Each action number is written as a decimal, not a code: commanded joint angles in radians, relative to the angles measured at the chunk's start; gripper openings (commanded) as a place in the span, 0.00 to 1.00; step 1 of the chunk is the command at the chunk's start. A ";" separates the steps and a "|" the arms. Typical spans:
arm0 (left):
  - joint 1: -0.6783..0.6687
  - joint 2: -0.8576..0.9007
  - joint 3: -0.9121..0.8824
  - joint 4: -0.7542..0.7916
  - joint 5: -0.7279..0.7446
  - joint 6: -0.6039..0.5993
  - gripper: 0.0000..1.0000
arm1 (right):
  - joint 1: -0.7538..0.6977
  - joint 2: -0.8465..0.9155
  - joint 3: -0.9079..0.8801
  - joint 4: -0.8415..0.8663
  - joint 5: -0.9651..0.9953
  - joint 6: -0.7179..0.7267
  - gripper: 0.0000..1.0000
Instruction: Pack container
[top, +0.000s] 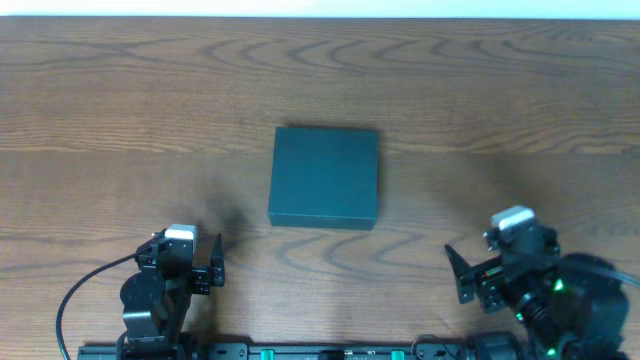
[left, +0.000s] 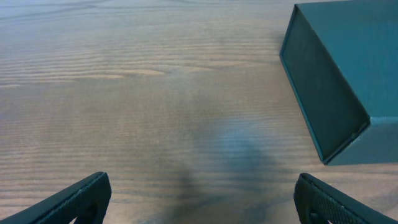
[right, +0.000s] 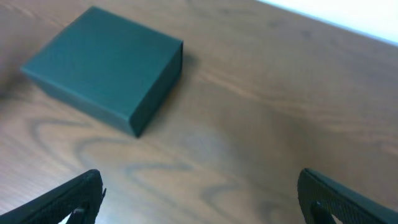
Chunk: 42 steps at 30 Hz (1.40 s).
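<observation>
Brown wood-grain table (top: 100, 100), pale strip (top: 320, 7) beyond its far edge.

The container (top: 324, 177) is a dark green-grey, matte, roughly square box with low walls, and its flat lid is shut. It lies flat near the middle of the wooden table (top: 120, 110), its sides nearly parallel to the table's edges.

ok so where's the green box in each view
Overhead: the box sits at the centre of the picture, mid-table.
Left wrist: the box is at the upper right, cut off by the frame edge.
Right wrist: the box is at the upper left, fully in frame.
Shared landmark: the wood-grain table under it.
</observation>
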 joint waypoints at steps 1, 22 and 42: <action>0.002 -0.008 -0.014 0.003 -0.007 0.014 0.95 | -0.004 -0.098 -0.143 0.031 0.019 -0.055 0.99; 0.002 -0.008 -0.013 0.003 -0.007 0.014 0.96 | -0.023 -0.446 -0.609 0.162 0.010 -0.054 0.99; 0.002 -0.008 -0.014 0.003 -0.007 0.014 0.95 | -0.021 -0.445 -0.679 0.193 0.003 -0.054 0.99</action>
